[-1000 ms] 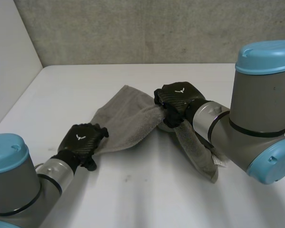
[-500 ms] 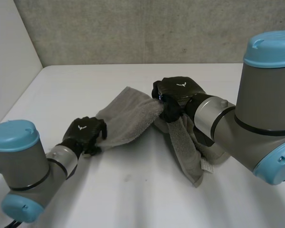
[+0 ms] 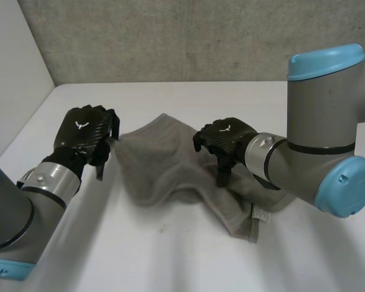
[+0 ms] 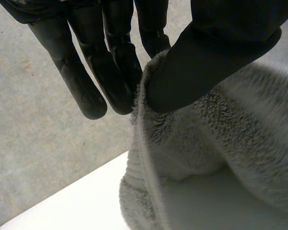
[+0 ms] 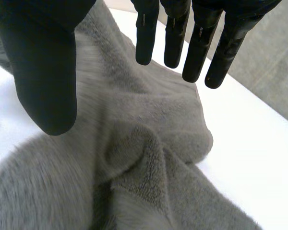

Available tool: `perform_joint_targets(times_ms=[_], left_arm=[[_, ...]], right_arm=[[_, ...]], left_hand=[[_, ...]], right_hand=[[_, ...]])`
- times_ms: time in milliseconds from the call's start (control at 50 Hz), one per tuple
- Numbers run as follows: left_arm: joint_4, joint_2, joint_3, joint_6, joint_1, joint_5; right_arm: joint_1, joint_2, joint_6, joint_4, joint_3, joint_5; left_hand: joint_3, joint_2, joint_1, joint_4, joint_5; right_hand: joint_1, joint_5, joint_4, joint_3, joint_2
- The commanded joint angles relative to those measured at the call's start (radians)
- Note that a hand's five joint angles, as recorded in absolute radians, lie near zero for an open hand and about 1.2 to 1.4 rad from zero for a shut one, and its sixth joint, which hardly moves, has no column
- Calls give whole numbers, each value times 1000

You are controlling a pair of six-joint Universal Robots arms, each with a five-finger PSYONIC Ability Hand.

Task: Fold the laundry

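At your far left a white side wall borders the table, and your left hand sits just inside it. In the left wrist view this hand pinches the left edge of the grey towel between thumb and fingers, holding that edge up off the table. In the head view the towel sags across the table's middle. Its near right corner, with a small label, lies flat below your right arm.

Your right hand is over the towel's right part. In its wrist view the fingers are straight and well apart from the thumb, gripping nothing, with the towel below them. Bare table lies along the near side and behind the towel, up to the grey back wall.
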Motion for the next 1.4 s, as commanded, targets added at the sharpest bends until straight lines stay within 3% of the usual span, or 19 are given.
perform_joint_targets(times_ms=[20,180,360,460,620,780,940,1400], left_arm=[[-42,27,-10,31,89,1],[-53,53,-7,126,165,8],[-59,65,-41,128,157,8],[-59,67,-52,126,151,8],[-57,65,-53,126,159,8],[-57,61,-55,125,162,9],[-57,56,-56,125,159,8],[-56,55,-56,125,163,8]], right_arm=[[-63,-179,156,-83,208,45],[-117,-412,156,-158,472,35],[-98,-477,140,-215,687,35],[-83,-442,142,-399,802,33],[8,-304,137,-494,825,41],[17,-232,107,-663,844,46],[22,-166,29,-686,842,55],[18,-135,21,-747,798,70]], left_hand=[[182,181,221,181,189],[182,181,221,181,189],[182,181,221,181,189],[182,181,221,181,189],[182,181,221,181,189],[182,181,221,181,189],[182,181,221,181,189],[182,181,221,181,189]], right_hand=[[69,34,31,29,14],[245,210,207,205,190],[248,213,210,208,193],[257,222,219,217,202],[277,242,239,237,223],[280,245,242,240,226],[286,251,248,246,232],[442,407,404,402,387]])
